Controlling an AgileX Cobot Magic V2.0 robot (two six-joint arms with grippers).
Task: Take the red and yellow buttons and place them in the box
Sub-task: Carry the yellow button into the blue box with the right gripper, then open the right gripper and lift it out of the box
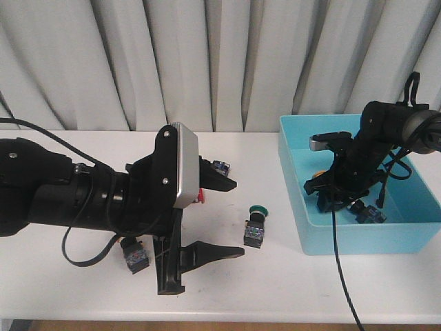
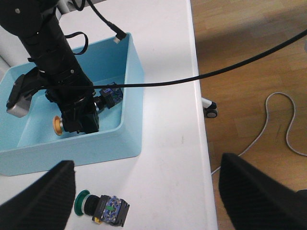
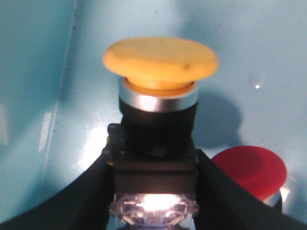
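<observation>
**Right wrist view: yellow button clamped, down inside the box**

Right wrist view is basically all button. The right gripper (image 3: 156, 191) has its jaws closed on the black body of a yellow button (image 3: 160, 57), cap pointing up in the frame, with the turquoise floor of the box (image 3: 38, 72) behind it. A red button (image 3: 249, 170) sits at the lower right of that frame, just beside the held one; can't tell if they touch.

In the front view the box (image 1: 303, 234) is at the right side of the white table (image 1: 275, 289), and the right gripper (image 1: 324, 189) is reaching down into it. You can catch a sliver of the yellow cap (image 1: 319, 174) next to the arm, and another button body (image 1: 368, 214) lies on the box floor near the front wall.

The left gripper (image 1: 220, 217) fills the left half of the front view, hovering over the table with its jaws spread wide and nothing between them. A green-capped button (image 1: 255, 226) lies on its side on the table just to its right, between it and the box. There's a bit of red (image 1: 202, 197) peeking out behind the left gripper, and another button body (image 1: 136, 258) under the arm at lower left.

Left wrist view shows that green one (image 2: 103, 208) at the bottom, close to the box wall (image 2: 72, 153).
</observation>
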